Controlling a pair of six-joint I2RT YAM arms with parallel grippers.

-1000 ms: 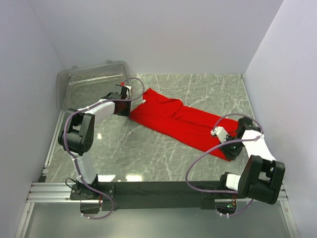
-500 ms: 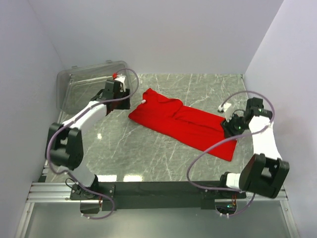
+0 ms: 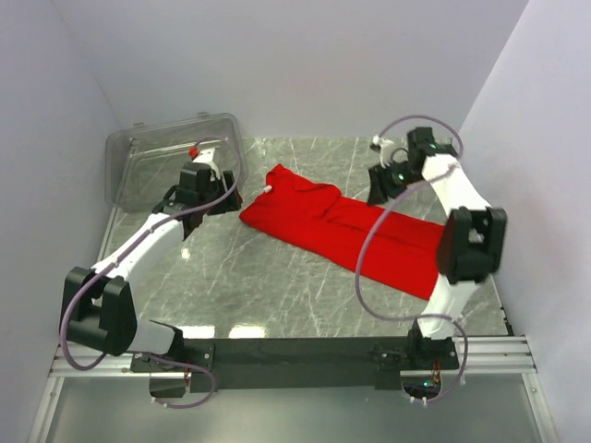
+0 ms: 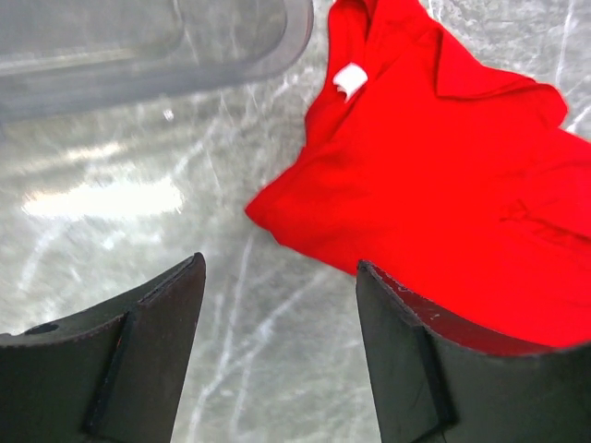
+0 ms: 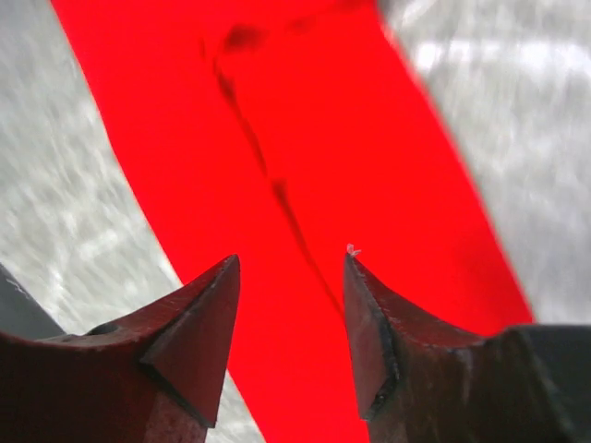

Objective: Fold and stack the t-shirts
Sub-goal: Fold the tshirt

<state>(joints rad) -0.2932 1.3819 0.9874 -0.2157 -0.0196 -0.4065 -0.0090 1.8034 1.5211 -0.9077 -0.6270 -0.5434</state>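
Observation:
One red t-shirt [image 3: 332, 231] lies on the marble table as a long folded strip, running from far left to near right. A white label [image 4: 349, 78] shows at its far-left end. My left gripper [image 3: 226, 198] hovers just left of that end, open, with only bare marble between its fingers [image 4: 277, 277]; the red cloth [image 4: 443, 166] lies ahead and to the right. My right gripper [image 3: 379, 191] hangs over the strip's far edge near its middle. It is open above the red cloth [image 5: 305, 120], and its fingers [image 5: 291, 263] hold nothing.
A clear plastic bin [image 3: 157, 166] lies at the far left, close behind the left gripper, and its rim [image 4: 138, 46] shows in the left wrist view. White walls close off the left, back and right sides. Purple cables loop off both arms.
The left gripper let go of the shirt's left end, opened wide and drew back towards the bin. The right arm swung from the shirt's near right end to its far edge.

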